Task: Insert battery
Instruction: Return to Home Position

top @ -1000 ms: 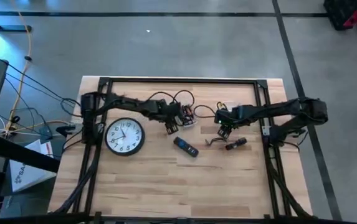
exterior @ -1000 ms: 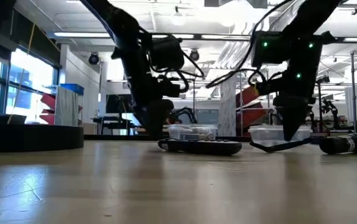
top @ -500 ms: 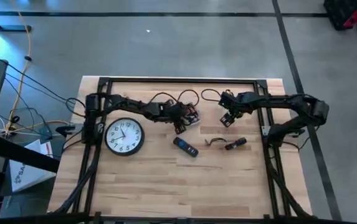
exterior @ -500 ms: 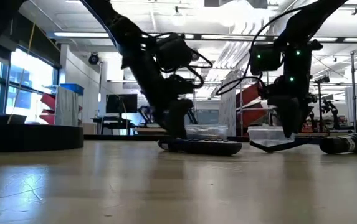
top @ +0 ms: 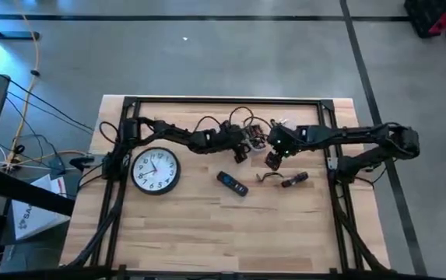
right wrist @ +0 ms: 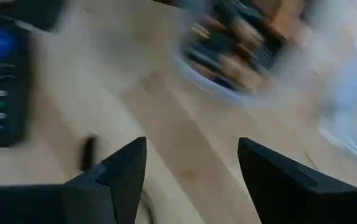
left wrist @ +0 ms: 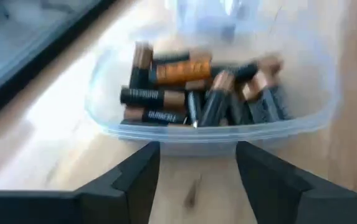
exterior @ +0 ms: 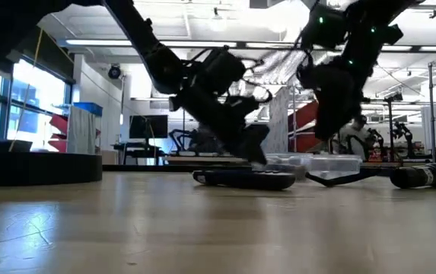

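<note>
Black remote [top: 232, 183] is lying flat on the tabletop [top: 207, 233], button side up, so its battery cover is not showing. Left hand [left wrist: 197, 149] is hanging just beyond the remote, facing the clear tub of batteries [left wrist: 215, 134]; its fingers are spread wide and holding nothing. Right hand [right wrist: 192, 146] is hovering near the remote's far right, likewise parted and empty. Wall clock [top: 156, 170] is sitting well to the remote's left. Insertion is looking finished, and the step in hand is reading as the return home. The next move is calling for both arms to lift clear of remote and tub and fold back without clipping each other.
</note>
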You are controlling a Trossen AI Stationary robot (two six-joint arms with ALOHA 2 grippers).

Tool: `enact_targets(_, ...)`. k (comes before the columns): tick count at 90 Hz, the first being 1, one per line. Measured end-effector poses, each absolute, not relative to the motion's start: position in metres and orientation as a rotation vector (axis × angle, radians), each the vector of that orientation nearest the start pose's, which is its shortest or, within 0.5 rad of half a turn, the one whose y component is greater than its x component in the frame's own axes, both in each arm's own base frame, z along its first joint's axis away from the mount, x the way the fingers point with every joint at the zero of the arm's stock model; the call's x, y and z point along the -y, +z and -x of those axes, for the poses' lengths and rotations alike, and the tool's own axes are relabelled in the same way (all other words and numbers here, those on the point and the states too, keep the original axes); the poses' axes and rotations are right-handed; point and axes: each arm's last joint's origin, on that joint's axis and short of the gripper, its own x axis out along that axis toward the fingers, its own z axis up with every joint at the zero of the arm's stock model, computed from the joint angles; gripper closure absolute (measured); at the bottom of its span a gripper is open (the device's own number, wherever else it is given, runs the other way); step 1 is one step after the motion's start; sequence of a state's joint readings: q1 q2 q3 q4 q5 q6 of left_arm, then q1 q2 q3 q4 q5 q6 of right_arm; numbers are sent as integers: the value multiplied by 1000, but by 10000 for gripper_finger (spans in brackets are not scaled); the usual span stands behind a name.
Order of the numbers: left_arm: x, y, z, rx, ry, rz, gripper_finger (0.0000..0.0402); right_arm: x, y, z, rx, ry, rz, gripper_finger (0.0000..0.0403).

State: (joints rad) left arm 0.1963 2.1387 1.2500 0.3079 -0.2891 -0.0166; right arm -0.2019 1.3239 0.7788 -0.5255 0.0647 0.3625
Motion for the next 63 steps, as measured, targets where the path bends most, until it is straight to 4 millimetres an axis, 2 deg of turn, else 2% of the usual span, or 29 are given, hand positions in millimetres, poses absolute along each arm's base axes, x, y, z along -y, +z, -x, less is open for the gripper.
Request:
enact_targets(13,-92,125,-435,-575,420,0,212,45,204,-251,-893,-389,-351,183)
enact_targets(18,-91,126,-431,-633,420,-2,212,45,205,-254,-860,-408,-337,183)
enact_targets(28,-85,143,-415,-770,468,-18,212,49,205,-261,-801,-428,-320,183)
enact_targets(45,-60,177,-371,-921,602,-47,212,56,184,-283,-802,-370,-321,183)
enact_targets(55,-41,193,-343,-901,631,-3,212,69,171,-296,-846,-430,-312,183)
enact_targets(63,-25,197,-322,-863,656,40,212,80,164,-305,-874,-471,-293,183)
